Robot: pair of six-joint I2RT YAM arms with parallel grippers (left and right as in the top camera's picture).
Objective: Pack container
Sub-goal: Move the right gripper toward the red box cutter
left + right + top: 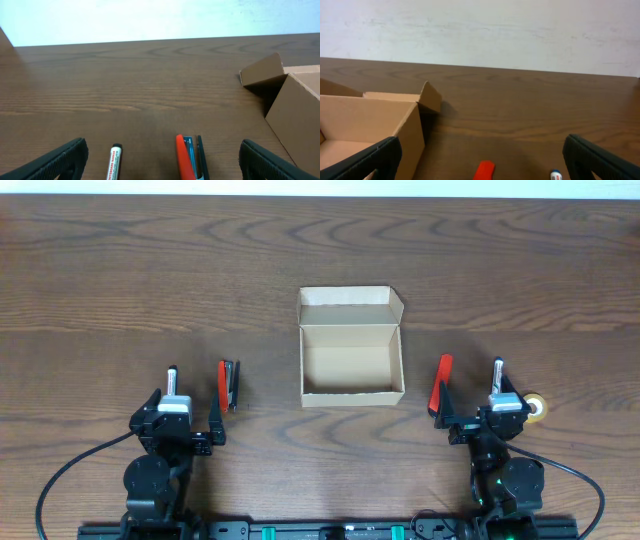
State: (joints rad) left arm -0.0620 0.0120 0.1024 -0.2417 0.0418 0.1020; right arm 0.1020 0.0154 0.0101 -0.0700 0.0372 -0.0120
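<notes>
Open container [350, 365] at centre of tabletop [120, 280], left gripper [183, 413] and right gripper [480, 415] near front edge, jaws wide, grasping nothing

Table [120, 270] showing dark wood grain, finish reading matt. Container [352, 399] looking like plain tan cardboard, matt, unprinted. Red stapler [186, 160] appearing smooth, slightly glossy plastic.

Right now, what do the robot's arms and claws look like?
The left arm and right arm are black, each with a silver-grey block at the wrist. The left claw and right claw have black ridged fingers. Black cables loop from each base.
</notes>
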